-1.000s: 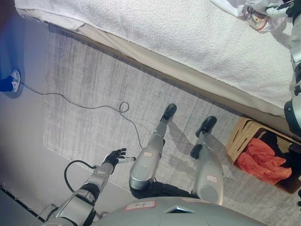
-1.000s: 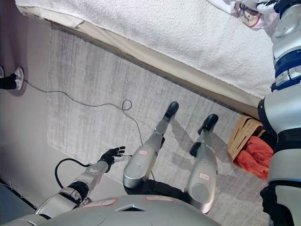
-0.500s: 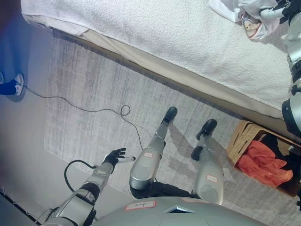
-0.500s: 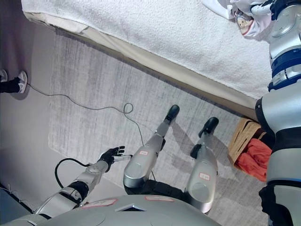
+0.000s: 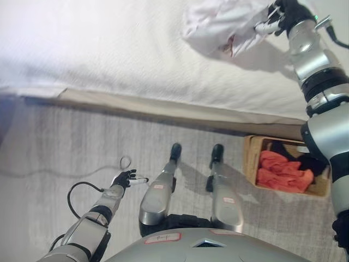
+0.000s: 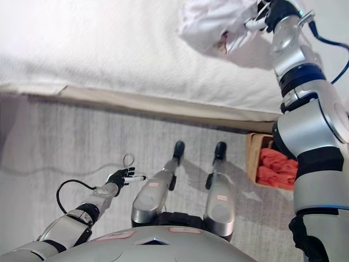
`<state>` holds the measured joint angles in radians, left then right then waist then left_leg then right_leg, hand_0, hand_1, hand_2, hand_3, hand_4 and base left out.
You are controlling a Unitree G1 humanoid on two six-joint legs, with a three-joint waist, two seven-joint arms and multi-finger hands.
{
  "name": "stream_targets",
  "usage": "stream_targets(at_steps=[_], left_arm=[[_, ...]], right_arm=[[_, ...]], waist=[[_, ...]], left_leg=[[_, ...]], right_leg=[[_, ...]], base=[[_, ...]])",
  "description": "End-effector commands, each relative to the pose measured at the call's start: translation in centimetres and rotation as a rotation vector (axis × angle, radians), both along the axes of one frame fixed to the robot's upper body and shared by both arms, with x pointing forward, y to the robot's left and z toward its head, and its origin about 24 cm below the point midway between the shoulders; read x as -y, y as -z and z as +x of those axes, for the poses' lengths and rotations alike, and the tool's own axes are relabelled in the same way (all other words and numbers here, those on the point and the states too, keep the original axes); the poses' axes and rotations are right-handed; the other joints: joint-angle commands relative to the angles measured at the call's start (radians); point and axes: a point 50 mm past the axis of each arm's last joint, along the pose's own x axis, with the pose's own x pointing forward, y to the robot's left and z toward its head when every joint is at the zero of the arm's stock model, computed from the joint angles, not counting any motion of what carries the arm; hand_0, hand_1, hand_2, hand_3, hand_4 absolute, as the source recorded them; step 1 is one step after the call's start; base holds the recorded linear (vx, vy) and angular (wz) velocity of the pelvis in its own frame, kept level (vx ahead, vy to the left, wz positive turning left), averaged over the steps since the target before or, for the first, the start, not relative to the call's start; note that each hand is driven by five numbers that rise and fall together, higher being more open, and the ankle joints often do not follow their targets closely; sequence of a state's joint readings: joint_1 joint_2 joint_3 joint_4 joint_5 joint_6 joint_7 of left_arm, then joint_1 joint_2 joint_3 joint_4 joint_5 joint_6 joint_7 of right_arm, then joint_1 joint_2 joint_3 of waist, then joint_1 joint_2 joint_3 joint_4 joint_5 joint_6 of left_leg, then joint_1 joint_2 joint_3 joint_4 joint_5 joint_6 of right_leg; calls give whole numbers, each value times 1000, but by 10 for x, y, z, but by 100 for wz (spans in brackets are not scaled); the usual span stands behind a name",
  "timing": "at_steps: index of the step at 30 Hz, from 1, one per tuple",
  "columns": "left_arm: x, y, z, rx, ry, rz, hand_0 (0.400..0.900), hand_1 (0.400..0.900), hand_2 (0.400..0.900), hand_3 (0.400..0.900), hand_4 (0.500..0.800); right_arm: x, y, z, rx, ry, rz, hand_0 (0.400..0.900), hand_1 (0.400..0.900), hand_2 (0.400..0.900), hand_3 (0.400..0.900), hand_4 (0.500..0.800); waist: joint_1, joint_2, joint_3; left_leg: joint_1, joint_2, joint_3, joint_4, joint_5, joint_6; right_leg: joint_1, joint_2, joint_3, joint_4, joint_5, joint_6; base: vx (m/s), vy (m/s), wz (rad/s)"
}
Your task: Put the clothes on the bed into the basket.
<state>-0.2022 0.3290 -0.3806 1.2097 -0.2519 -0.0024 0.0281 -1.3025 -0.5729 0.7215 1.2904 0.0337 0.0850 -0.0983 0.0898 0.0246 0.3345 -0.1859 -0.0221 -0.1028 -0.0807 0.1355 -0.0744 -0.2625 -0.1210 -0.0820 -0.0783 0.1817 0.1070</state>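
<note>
The right hand has its fingers curled into one edge of a bunched white garment that is lifted above the white bed, the cloth hiding the fingertips and folding over a small reddish patch too crumpled to make out. The left hand hangs low over the grey rug with fingers loosely spread and nothing in them. The basket stands on the floor beside the bed, holding an orange cloth and something dark, its far end blocked by the right arm
</note>
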Motion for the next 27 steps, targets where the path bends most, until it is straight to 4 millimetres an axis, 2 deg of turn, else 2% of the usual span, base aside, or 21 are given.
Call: stream_targets(at_steps=[1, 4, 6, 8, 9, 13, 17, 19, 27], left_arm=[[-36, 5, -36, -120, -85, 87, 900, 900, 900, 900, 800], [-41, 6, -45, -148, -100, 96, 900, 900, 900, 900, 800], [-42, 7, -48, -156, -105, 96, 900, 900, 900, 900, 800], [-43, 8, -54, -177, -106, 99, 900, 900, 900, 900, 800], [-45, 9, -59, -193, -113, 101, 900, 900, 900, 900, 800], [-47, 10, -65, -209, -112, 103, 900, 900, 900, 900, 800], [-51, 10, -72, -227, -111, 112, 900, 900, 900, 900, 800], [-53, 10, -75, -233, -119, 113, 900, 900, 900, 900, 800], [-56, 9, -77, -232, -134, 120, 900, 900, 900, 900, 800]], right_arm=[[25, -33, -5, 66, 75, -104, 400, 400, 400, 400, 500], [46, -26, -12, 29, 132, -99, 400, 400, 400, 400, 500], [51, -23, -14, 19, 146, -92, 400, 400, 400, 400, 500], [68, -17, -22, -13, 195, -88, 400, 400, 400, 400, 500], [84, -15, -29, -32, 241, -81, 400, 400, 400, 400, 500], [121, -11, -51, -53, 356, -62, 400, 400, 400, 400, 500], [150, -8, -70, -81, 447, -61, 400, 400, 400, 400, 500], [157, -12, -76, -84, 471, -68, 400, 400, 400, 400, 500], [184, -1, -101, -119, 563, -46, 400, 400, 400, 400, 500]], waist=[[-43, -48, -130], [-68, -65, -170], [-72, -68, -181], [-89, -71, -211], [-103, -72, -233], [-126, -67, -263], [-140, -60, -282], [-148, -58, -287], [-176, -46, -300]], left_leg=[[36, -8, 94, 62, -163, 39], [88, 0, 146, 64, -188, 44], [104, 2, 158, 60, -192, 44], [135, 8, 187, 58, -203, 46], [159, 9, 206, 54, -212, 48], [199, 13, 244, 47, -224, 53], [220, 18, 274, 38, -224, 53], [228, 20, 288, 34, -224, 54], [246, 24, 332, 40, -234, 56]], right_leg=[[29, -17, 72, 50, -80, 35], [50, -6, 114, 51, -77, 47], [58, -3, 124, 47, -75, 50], [72, 5, 143, 42, -71, 58], [85, 11, 163, 37, -69, 64], [103, 20, 192, 29, -63, 75], [108, 29, 214, 23, -53, 81], [107, 33, 225, 21, -47, 83], [109, 42, 254, 11, -33, 91]], base=[[66, 36, -60], [58, 20, -58], [30, 10, -37], [53, 16, -54], [68, 17, -57], [26, 8, -44], [-18, -3, -34], [-23, -1, -34], [-15, -6, -22]])
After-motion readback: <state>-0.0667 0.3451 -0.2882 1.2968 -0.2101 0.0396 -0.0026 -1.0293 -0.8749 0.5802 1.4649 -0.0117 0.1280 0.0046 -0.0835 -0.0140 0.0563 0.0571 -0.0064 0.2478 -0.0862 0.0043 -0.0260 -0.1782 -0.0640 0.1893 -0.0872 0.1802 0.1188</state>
